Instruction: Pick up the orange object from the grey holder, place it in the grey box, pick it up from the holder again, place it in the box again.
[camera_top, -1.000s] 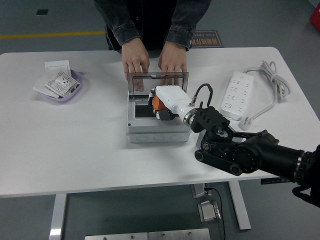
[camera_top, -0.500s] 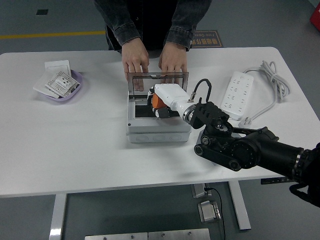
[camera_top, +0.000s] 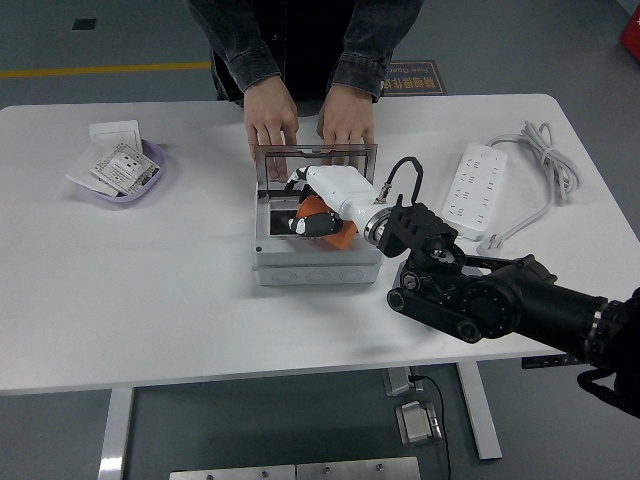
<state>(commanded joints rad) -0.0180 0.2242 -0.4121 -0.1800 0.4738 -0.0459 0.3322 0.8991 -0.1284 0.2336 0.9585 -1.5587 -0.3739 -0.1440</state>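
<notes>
- one robot arm in view, the right, coming in from the lower right corner over the white table (camera_top: 150, 300).
- right hand (camera_top: 322, 208): white shell, dark fingers opening from the orange object (camera_top: 318, 215); fingers spreading, not wrapped on it.
- orange object sits at that hand over the open top of the grey box (camera_top: 310, 262), above the dark interior; cannot tell whether it touches the box floor.
- grey box near table centre, its clear lid (camera_top: 316, 160) standing upright at the far side.
- person at the far side, both hands flat on the table just behind the lid: one hand (camera_top: 271, 120) toward picture left, other hand (camera_top: 346, 115) toward picture right; neither touches the orange object.
- purple dish (camera_top: 150, 175) with paper packets at far left, well apart from the box.
- white power strip (camera_top: 474, 190) with coiled cord at right, beside the arm.
- grey holder: cannot pick it out.
</notes>
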